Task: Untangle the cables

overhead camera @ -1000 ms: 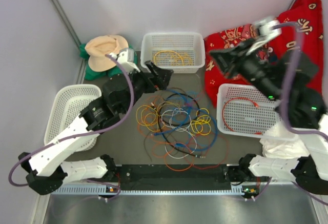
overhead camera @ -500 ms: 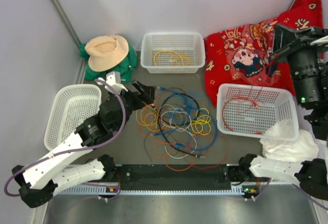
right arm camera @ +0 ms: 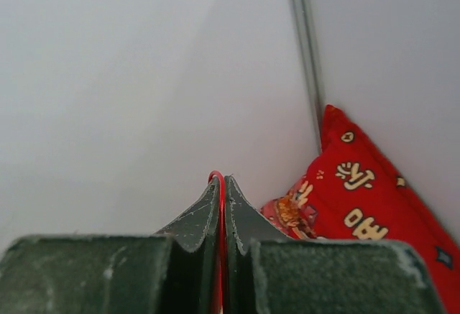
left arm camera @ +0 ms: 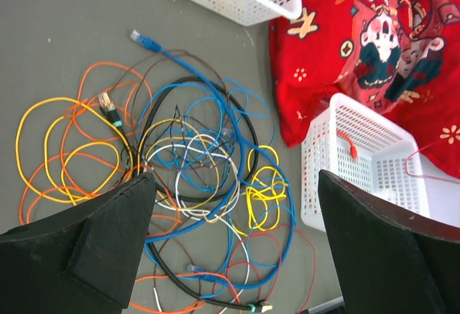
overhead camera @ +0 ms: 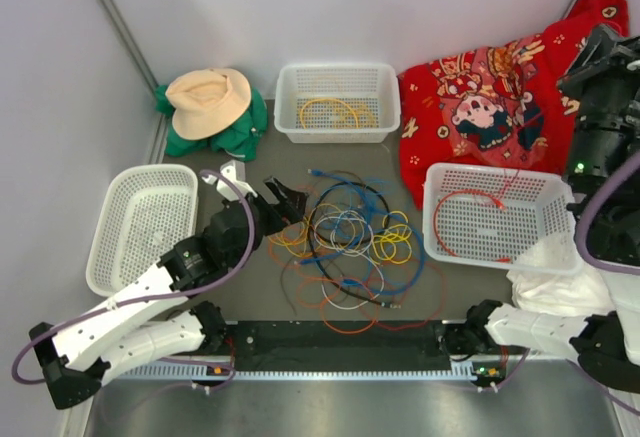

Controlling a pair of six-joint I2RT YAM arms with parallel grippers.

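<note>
left end effector: spread wide, not holding or touching anything, just hanging over the left side of the pile

right end effector: fingers pressed together, pinching a red cable. It's up high by the right wall, and that thin red line drops down into the right basket.

cables: one loose heap in the middle of the counter, with yellow, orange, blue, white, black and red loops all through each other. Honestly too tangled to count the strands.

sorted so far: one yellow cable coiled in the back basket, and the red one partly lying in the right basket

baskets: three, all white mesh. The left basket has nothing in it.

other stuff: one tan hat on a green cloth back left, one red cartoon-print cloth back right, one white cloth near right

edges: the heap sits between the left and right baskets. Its back loops come near the back basket, and its front loops run almost up to the black rail.

open room: a bare strip of counter left of the heap, partly under the left arm, plus a narrow gap before the right basket
</note>
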